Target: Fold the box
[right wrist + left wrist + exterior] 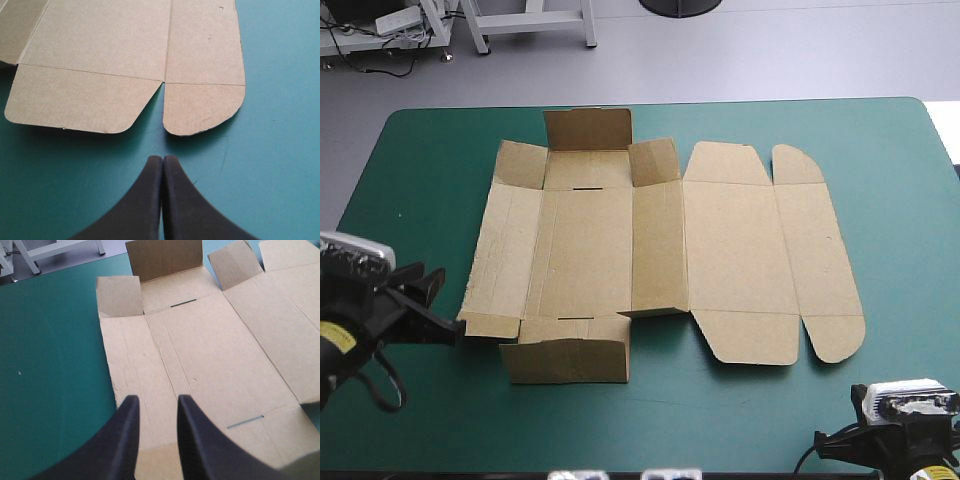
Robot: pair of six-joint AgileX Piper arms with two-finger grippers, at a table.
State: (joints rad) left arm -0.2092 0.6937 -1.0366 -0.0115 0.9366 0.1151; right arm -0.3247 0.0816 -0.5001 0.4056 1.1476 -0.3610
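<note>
**Table**: teal-green cover; carries everything listed below.

**Box**: brown board, opened out across the table's middle with its long run left to right. Almost all of it lies flat, so I judge the folding barely started. The tray part is toward the left edge.

**Lid panel**: flat, toward the right edge, with a rounded end strip beyond it.

**Far flap**: stands upright on the far-edge side. The two corner flaps beside it tilt up, probably sprung along their creases, and nothing is tucked.

**Near flap**: juts toward the near edge and is creased across.

**Left gripper**: toward the near-left corner of the table, over the box's near-left corner. Its black fingers are a little spread, with board showing in the gap and nothing pinched. It seems placed to take and raise the left wall.

**Right gripper**: toward the near-right corner, just short of the lid's rounded tabs and clear of the board. Its fingers are pressed together into one point. It looks parked, or ready to push.
</note>
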